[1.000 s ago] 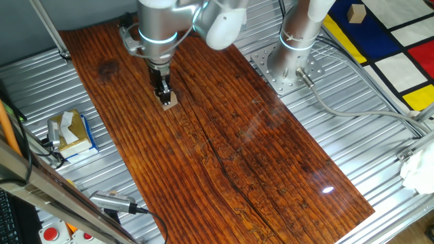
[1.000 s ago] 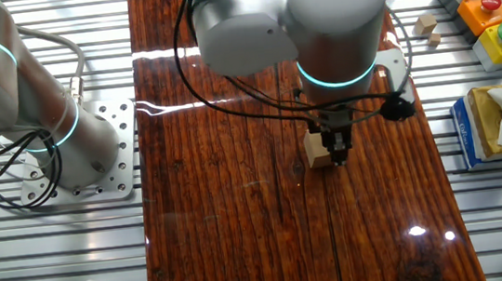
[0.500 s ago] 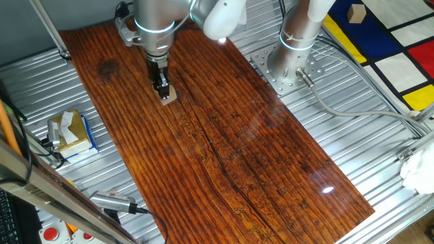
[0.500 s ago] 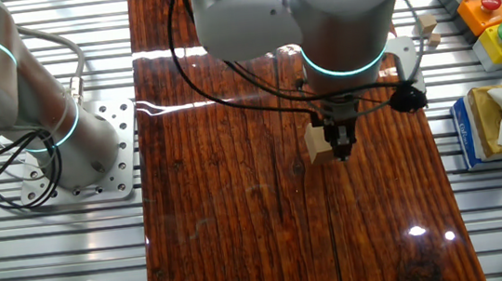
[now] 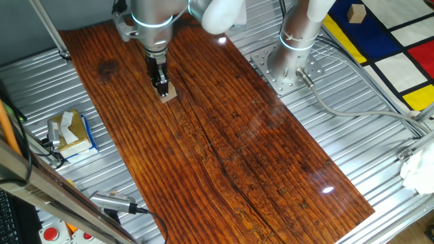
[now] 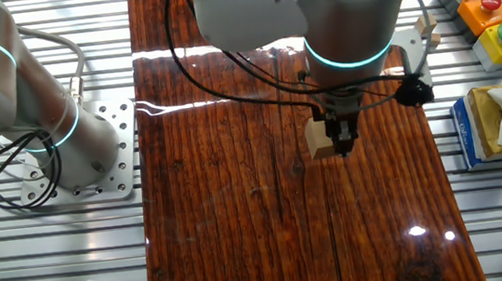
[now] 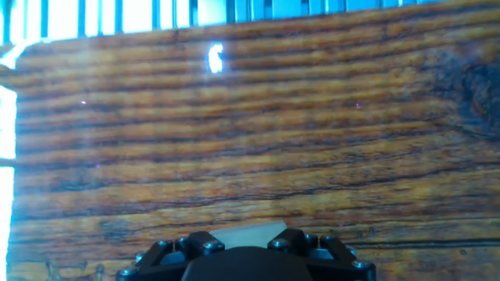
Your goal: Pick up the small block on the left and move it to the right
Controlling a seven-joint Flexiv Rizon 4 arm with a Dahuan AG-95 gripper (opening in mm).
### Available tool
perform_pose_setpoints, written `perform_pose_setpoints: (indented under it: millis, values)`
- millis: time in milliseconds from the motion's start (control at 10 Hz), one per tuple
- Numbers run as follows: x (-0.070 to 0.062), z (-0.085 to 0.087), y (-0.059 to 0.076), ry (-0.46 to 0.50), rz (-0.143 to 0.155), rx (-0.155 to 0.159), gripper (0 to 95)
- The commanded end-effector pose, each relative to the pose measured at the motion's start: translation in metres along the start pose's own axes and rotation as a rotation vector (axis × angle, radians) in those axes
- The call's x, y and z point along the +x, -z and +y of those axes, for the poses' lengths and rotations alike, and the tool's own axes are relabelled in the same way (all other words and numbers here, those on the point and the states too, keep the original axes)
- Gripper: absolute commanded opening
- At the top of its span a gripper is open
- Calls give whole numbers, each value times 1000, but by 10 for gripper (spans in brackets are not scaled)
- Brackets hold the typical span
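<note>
One fixed view shows the hand (image 5: 163, 90) clenched on the small block (image 5: 167, 95) at the far left part of the wooden worktop (image 5: 258, 156) — whether the block touches the wood, I cannot tell.

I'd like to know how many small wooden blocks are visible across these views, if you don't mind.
4: the small block gripped in the claw, two loose blocks beside the button box, one block on the coloured mat. The arm may hide others.
</note>
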State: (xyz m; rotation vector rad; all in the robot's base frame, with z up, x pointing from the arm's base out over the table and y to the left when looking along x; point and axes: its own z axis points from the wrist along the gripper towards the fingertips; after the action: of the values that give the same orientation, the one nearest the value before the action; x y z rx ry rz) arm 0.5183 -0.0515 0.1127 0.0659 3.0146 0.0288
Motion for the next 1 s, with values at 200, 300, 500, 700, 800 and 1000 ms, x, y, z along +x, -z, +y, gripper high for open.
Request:
perform_pose_setpoints:
  millis: [200,300,500,700,800,1000]
  values:
    - [-11,18,10,-24,0,-4,0]
    - [-14,30,14,-41,-3,-4,0]
    - [-18,48,20,-59,-1,7,0]
    - [-20,64,21,-78,-4,9,0]
    - [-21,69,21,-83,-5,10,0]
    - [-25,81,22,-92,-7,17,0]
